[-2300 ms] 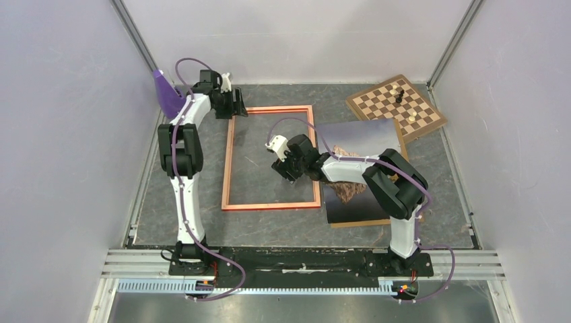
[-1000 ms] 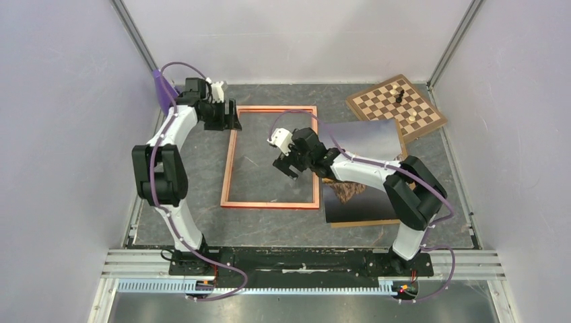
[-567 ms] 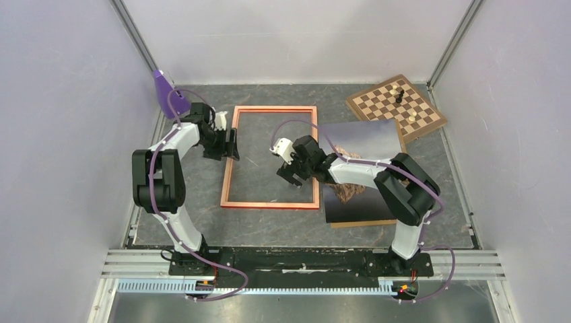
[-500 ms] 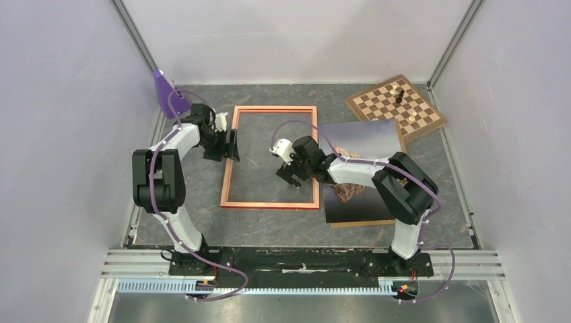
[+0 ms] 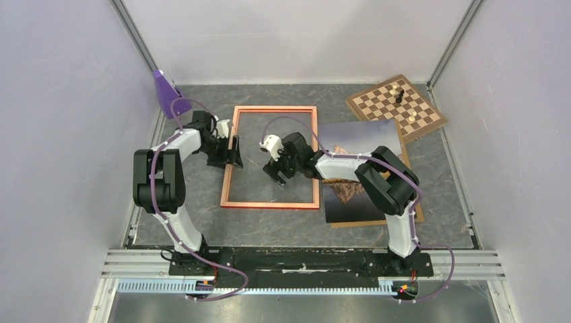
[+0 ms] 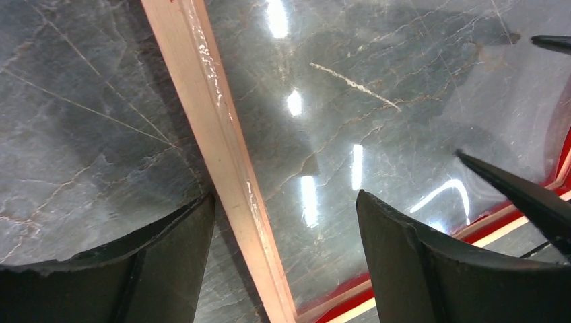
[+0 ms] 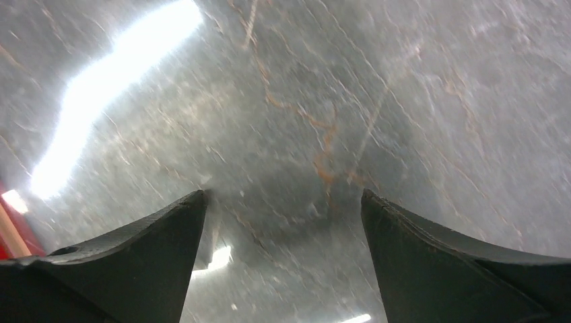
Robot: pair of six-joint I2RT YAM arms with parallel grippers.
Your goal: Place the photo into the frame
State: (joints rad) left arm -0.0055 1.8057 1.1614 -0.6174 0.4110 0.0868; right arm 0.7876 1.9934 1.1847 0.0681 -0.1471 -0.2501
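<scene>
Looks like a robotics lab test cell rather than a home or a shop. Boxed in on three sides by plain pale panels (image 5: pixel 67 134) held in metal corner posts (image 5: pixel 135 37). Laid with a grey marble-patterned surface (image 5: pixel 283 229). Edged at the near side by an aluminium rail (image 5: pixel 135 261) with two white-and-black arms (image 5: pixel 182 195) bolted down, purple cables (image 5: pixel 289 119) trailing. Dressed with a staged prop, a chessboard (image 5: pixel 396 108).
</scene>
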